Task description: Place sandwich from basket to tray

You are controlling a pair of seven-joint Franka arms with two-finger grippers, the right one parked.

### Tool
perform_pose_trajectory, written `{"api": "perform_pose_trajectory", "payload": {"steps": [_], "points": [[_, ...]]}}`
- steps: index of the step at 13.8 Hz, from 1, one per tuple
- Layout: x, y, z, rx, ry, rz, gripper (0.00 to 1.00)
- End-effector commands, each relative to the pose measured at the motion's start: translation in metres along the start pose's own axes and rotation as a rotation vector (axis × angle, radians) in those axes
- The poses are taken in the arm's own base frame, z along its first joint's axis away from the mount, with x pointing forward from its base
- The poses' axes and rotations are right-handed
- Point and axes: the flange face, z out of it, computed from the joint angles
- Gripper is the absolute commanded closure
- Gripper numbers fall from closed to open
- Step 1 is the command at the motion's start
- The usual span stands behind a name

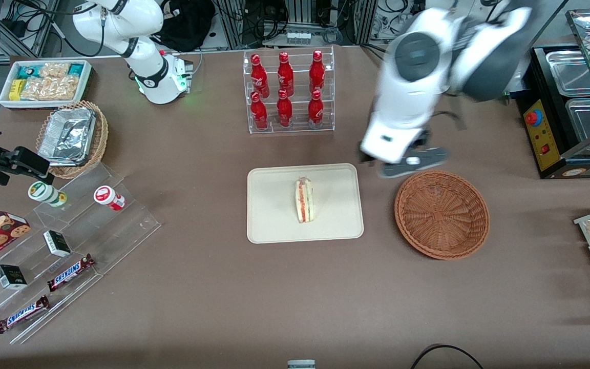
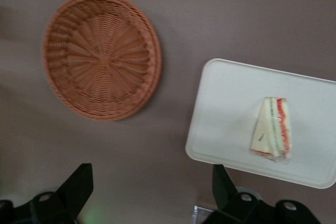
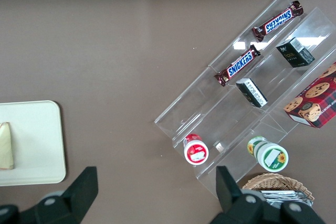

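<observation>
The flat rectangular cream-beige tray (image 1: 269, 225) with rounded corners and a low raised rim serves as the landmark on the brown table (image 1: 213, 287). On it, a little toward the working arm's side of its middle, lies the small triangular wedge sandwich (image 1: 304, 200) of white bread, its cut edge showing red-orange and pale green filling layers. The sandwich rests on the tray's floor, clear of the rim on every side, with nothing touching it.

Beside the tray, toward the working arm's end of the table, sits the round, shallow, reddish-brown woven wicker basket (image 1: 442, 213). It is near the tray but apart from it, a strip of bare tabletop between them, and it holds nothing.

The left arm's black two-finger gripper (image 2: 152, 192) hangs in the air above the table, over the strip near the tray's corner that is farther from the front camera and the basket's rim, well above both. In the left wrist view its fingers (image 2: 79, 184) are spread wide apart with only the tabletop showing between them; they hold nothing and touch nothing.

Farther from the front camera than the tray stands a clear acrylic rack of red bottles (image 1: 288, 91). Toward the parked arm's end of the table from the tray lies a clear stepped display (image 1: 64, 256) carrying chocolate bars (image 1: 70, 272) and small boxes.
</observation>
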Motion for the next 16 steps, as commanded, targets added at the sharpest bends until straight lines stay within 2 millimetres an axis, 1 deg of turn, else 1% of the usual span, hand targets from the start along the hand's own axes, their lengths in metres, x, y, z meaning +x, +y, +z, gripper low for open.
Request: {"api": "perform_pose_trajectory", "payload": {"steps": [1,2,4,5,7,10,12,13,16], "points": [[-0.004,-0.063,-0.024,0.021,-0.039,0.031,0.00],[-0.002,-0.085,-0.027,0.024,-0.042,0.046,0.00],[0.009,-0.132,-0.034,0.025,-0.052,0.087,0.00],[0.012,-0.150,-0.036,0.027,-0.063,0.116,0.00],[0.024,-0.180,-0.034,0.021,-0.077,0.163,0.00],[0.031,-0.220,-0.038,0.013,-0.089,0.219,0.00],[0.036,-0.242,-0.040,0.005,-0.100,0.267,0.00],[0.040,-0.249,-0.042,0.001,-0.095,0.259,0.00],[0.051,-0.249,-0.052,-0.011,-0.075,0.264,0.00]]}}
